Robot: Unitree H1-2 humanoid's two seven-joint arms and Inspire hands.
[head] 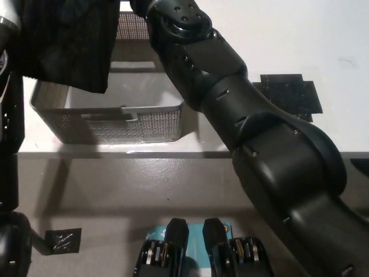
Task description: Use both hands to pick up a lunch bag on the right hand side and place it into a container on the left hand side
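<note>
In the head view, the black lunch bag (66, 43) is hanging at about eleven o'clock, directly above the near-left part of the grey mesh container (109, 124), which is sitting on the white surface (300, 40); judging by this, the bag is being carried there so it can be lowered straight in. The black right arm (242, 121) is stretching diagonally from five o'clock up to twelve o'clock, crossing over the container's right end, apparently to support the bag from its far side. The right hand is lying beyond the top edge, so whether it is pinching the bag cannot be told. The left hand is not showing either, so its state is equally unknown.
</note>
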